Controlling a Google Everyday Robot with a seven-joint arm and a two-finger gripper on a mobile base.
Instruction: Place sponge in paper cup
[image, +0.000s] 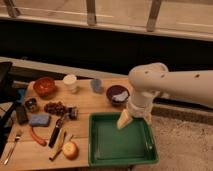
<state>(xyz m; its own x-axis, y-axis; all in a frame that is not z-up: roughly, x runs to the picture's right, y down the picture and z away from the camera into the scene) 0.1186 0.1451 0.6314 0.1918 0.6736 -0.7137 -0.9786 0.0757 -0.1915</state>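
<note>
The blue sponge (39, 119) lies flat on the wooden table (95, 107) near its left side. The white paper cup (70, 82) stands upright at the back of the table, between the orange-red bowl (44, 86) and the blue-grey cup (96, 85). My gripper (125, 120) hangs from the white arm (165, 85) over the back edge of the green tray (122, 142). It is far to the right of the sponge and the cup, and nothing shows in it.
A dark bowl (117, 93) sits just behind the tray. Grapes (55, 107), a black block (21, 114), a small dark can (31, 104), an apple (70, 149), a fork (12, 147) and a knife (55, 135) lie on the left half.
</note>
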